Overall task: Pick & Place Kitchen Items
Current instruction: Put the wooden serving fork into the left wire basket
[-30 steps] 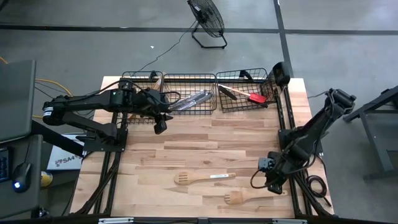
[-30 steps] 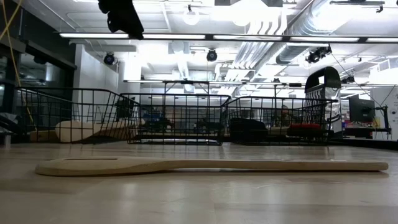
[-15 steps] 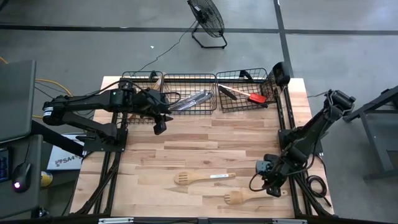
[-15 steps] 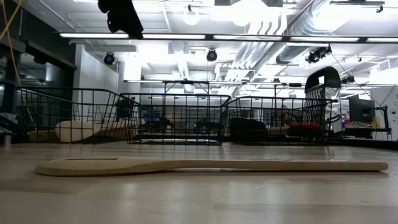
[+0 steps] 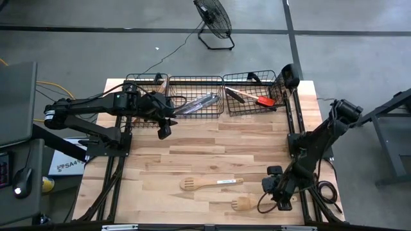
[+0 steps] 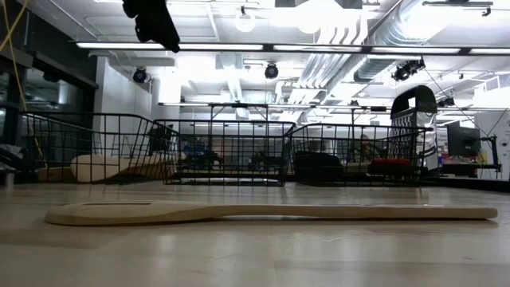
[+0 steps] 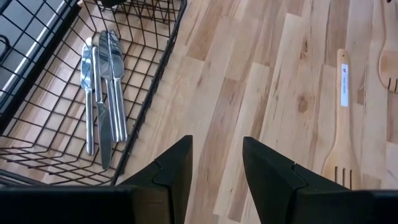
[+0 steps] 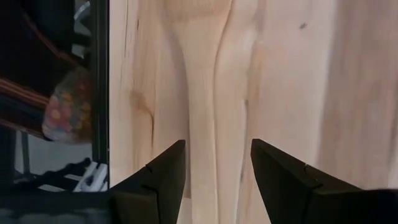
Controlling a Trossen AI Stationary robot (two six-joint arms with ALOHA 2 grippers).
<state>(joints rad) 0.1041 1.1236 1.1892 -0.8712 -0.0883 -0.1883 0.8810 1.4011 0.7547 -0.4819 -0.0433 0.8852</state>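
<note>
Two pale wooden slotted spatulas lie flat on the table: one mid-table, one nearer the front edge. My right gripper hangs low over the nearer one, open. In the right wrist view its fingers stand on either side of the handle without touching it. My left gripper hovers open above the table beside the middle basket, which holds silver cutlery. The mid-table spatula shows beyond its fingers.
Three black wire baskets stand along the far edge: left with wooden pieces, middle with cutlery, right with a red-headed spatula and a black-handled tool. The right arm's frame rail runs close beside the nearer spatula.
My right gripper has moved toward the table's near edge and down, rolling about its own axis, and now hangs over the nearer spatula's handle. Its fingers stay open. The spatulas have not moved.
</note>
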